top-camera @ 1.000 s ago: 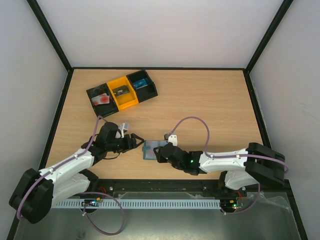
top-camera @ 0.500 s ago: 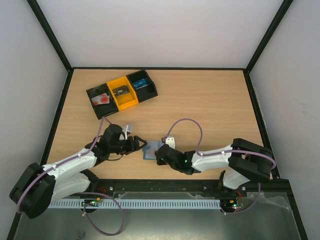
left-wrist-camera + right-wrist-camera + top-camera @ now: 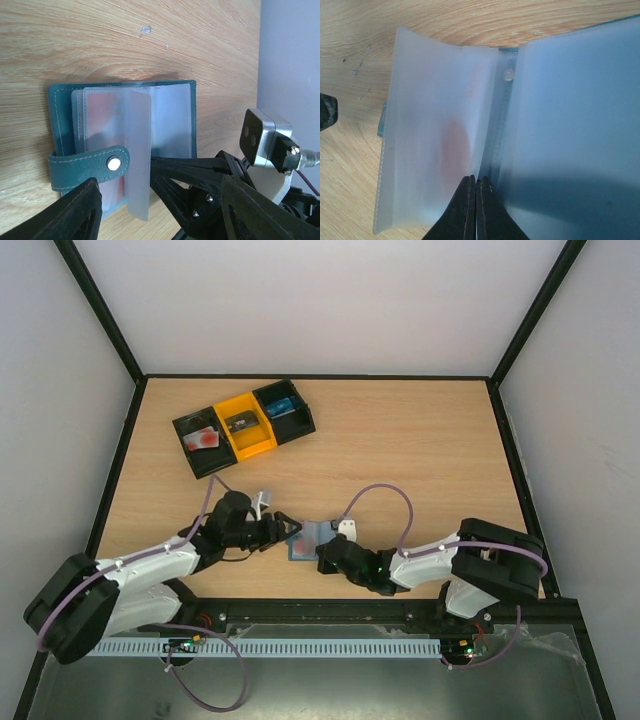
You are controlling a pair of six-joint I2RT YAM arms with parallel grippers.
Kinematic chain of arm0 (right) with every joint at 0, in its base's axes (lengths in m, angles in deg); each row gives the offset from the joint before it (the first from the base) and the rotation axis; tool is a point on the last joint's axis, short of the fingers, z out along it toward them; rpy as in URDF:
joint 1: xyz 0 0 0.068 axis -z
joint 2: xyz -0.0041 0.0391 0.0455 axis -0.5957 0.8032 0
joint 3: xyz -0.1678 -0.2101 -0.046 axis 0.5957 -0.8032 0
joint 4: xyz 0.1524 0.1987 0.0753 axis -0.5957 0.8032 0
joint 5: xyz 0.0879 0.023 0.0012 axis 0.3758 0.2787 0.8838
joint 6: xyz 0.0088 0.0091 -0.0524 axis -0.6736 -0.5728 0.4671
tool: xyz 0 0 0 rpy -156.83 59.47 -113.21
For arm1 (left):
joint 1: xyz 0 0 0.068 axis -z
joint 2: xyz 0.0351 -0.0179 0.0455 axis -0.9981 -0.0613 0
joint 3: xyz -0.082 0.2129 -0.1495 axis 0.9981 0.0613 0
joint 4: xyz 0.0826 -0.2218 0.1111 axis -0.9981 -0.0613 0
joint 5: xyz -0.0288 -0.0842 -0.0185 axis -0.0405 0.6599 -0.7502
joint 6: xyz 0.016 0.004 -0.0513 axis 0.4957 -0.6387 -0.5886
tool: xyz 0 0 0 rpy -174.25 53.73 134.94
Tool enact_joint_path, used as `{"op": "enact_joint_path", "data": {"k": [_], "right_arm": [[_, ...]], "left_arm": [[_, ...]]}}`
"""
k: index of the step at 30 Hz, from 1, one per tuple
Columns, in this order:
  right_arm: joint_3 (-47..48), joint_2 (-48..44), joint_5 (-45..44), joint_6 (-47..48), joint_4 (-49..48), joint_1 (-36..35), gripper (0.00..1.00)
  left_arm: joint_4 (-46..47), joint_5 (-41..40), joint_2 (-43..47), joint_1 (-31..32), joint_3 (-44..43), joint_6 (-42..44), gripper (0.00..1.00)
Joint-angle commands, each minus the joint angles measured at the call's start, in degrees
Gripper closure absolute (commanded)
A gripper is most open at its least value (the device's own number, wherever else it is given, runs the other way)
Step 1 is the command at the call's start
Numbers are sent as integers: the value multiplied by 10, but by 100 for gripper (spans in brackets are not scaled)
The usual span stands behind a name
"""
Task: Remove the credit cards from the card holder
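The card holder (image 3: 306,537) lies open on the table near the front edge, a blue-grey wallet (image 3: 172,117) with clear sleeves and a snap strap (image 3: 87,166). A red credit card (image 3: 102,116) shows through a sleeve, and as a reddish blur (image 3: 455,145) in the right wrist view. One sleeve (image 3: 138,155) stands up from the spine. My right gripper (image 3: 474,181) is shut, its tips at the foot of that sleeve; whether it pinches the plastic is unclear. My left gripper (image 3: 160,215) is open, its fingers (image 3: 75,210) astride the holder's strap edge; from above it (image 3: 289,528) touches the holder's left side.
A black-and-orange three-compartment tray (image 3: 243,425) sits at the back left with small items in it. Black frame rails and white walls enclose the wooden table (image 3: 420,450). The right wrist's camera block (image 3: 264,137) shows close beside the holder.
My right gripper has closed at the holder's sleeves. My left arm has moved right, up to the holder's left edge.
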Motion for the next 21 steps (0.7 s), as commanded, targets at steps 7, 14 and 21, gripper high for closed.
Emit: {"op": "enact_joint_path", "data": {"k": [7,14,21], "right_arm": [[-45,-14,5,-13,-29,3,98],[-50,-13,13,-14,-42,3,98],[-56,-25,12,-12,-43,3,98]], "left_arm": [[130,16,-79,20,9,-49,32],[180,27,-157,38,-15,-53,37],[200,33,-205,49,-39,-54,49]]}}
